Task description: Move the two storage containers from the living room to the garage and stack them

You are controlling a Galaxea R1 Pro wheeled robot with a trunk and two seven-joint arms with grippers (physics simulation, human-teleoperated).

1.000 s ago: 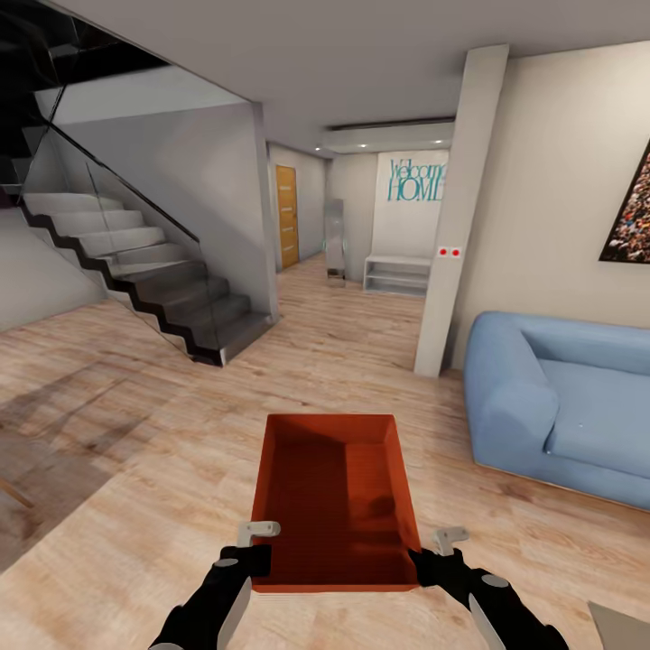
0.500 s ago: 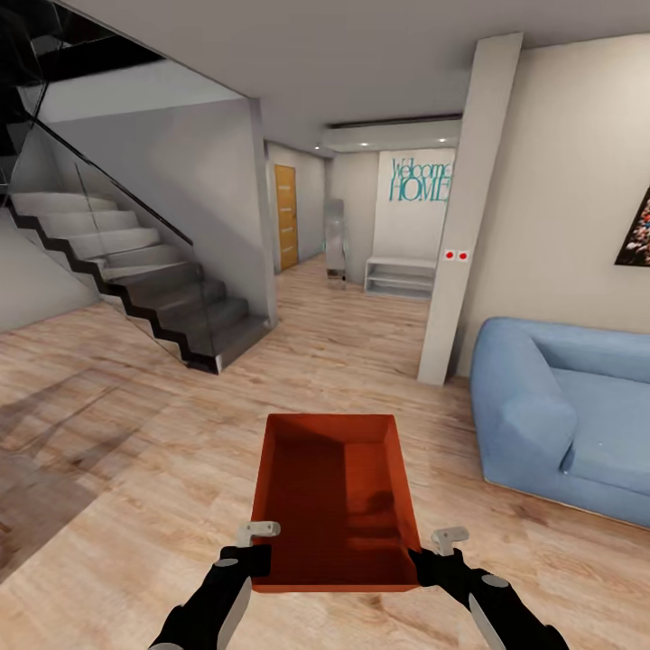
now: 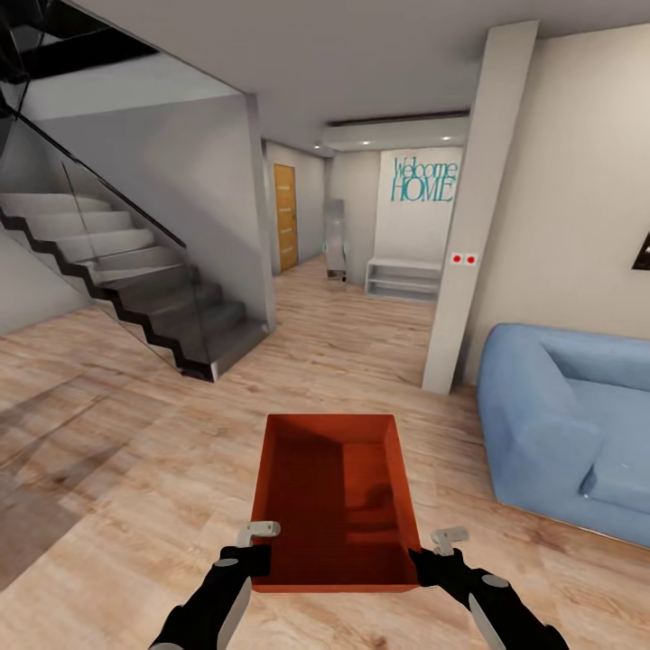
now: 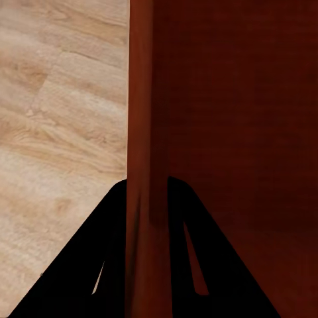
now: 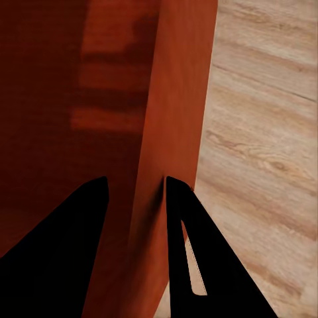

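One storage container (image 3: 336, 501) was in hand, carried level in front of the trunk above the living room's wood-plank floor (image 3: 135, 469), open side up and empty. Left gripper (image 3: 257, 544) was clamped over the left side wall near the container's near-left corner; the left wrist view showed one finger (image 4: 112, 265) outside and one inside that wall. Right gripper (image 3: 431, 552) was clamped likewise on the right wall near the near-right corner, wall pinched between its fingers (image 5: 182, 252).

Handling, as judged: walls thin and plain, box rigid enough to hold its shape under a two-point pinch, probably light. Smooth walls may slip if the arms drift apart or tilt; the grip on opposite walls near the robot looked sound, though the far end hung unsupported.

Surroundings: blue sofa (image 3: 564, 424) close on the right, pale pillar (image 3: 474, 217) just beyond it, glass-railed staircase (image 3: 126, 271) on the left. Hallway between them lay open toward an orange door (image 3: 285, 217) and a low white shelf (image 3: 402, 275). Sofa corner and pillar judged the nearest obstructions.
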